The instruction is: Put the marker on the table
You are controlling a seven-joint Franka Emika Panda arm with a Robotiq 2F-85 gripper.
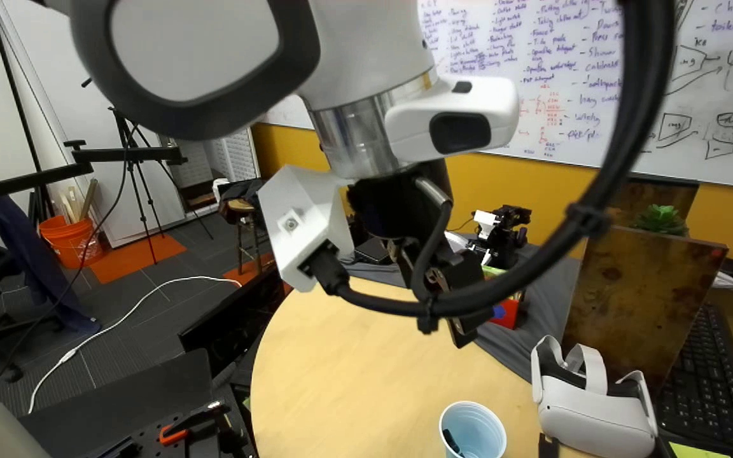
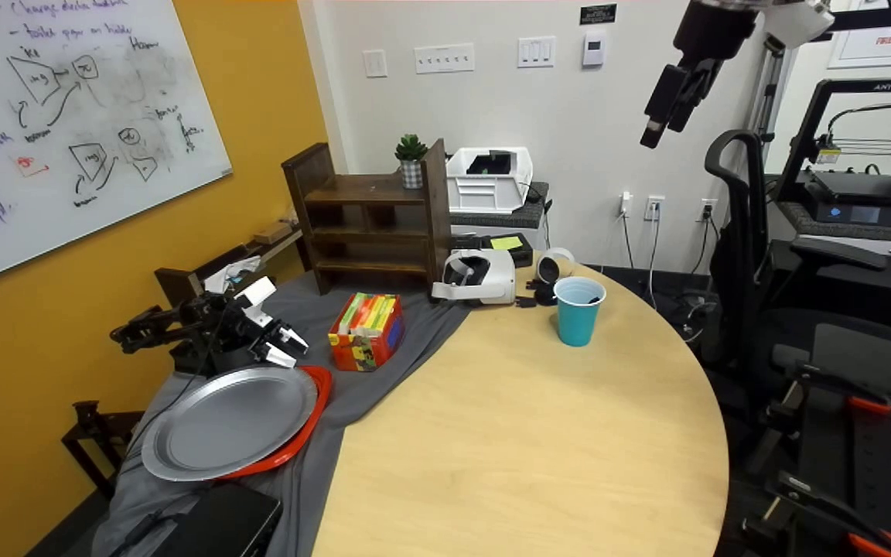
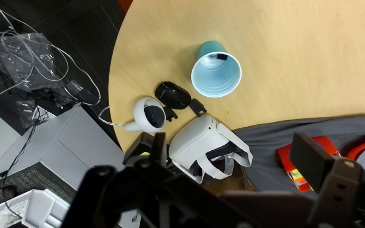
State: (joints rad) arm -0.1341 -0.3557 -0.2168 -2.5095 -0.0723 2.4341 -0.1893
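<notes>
The marker [image 1: 451, 441] is a small dark stick inside the light-blue cup [image 1: 473, 432]. Its dark end also shows inside the cup in the wrist view [image 3: 222, 57] and just at the rim in an exterior view [image 2: 595, 299]. The cup stands upright on the round pale wooden table [image 2: 538, 449], near its edge. My gripper [image 3: 233, 147] is open, with its two fingers wide apart and nothing between them. It hangs high above the table, apart from the cup, as an exterior view [image 2: 663, 131] shows. The marker's lower part is partly hidden by the cup wall.
A white headset [image 3: 198, 136], a white controller [image 3: 147, 115] and a black mouse-like object [image 3: 172, 95] lie close to the cup. A red box [image 2: 368, 333], a silver plate [image 2: 229, 425], a small black arm [image 2: 221, 325] and a brown shelf [image 2: 368, 189] stand on grey cloth.
</notes>
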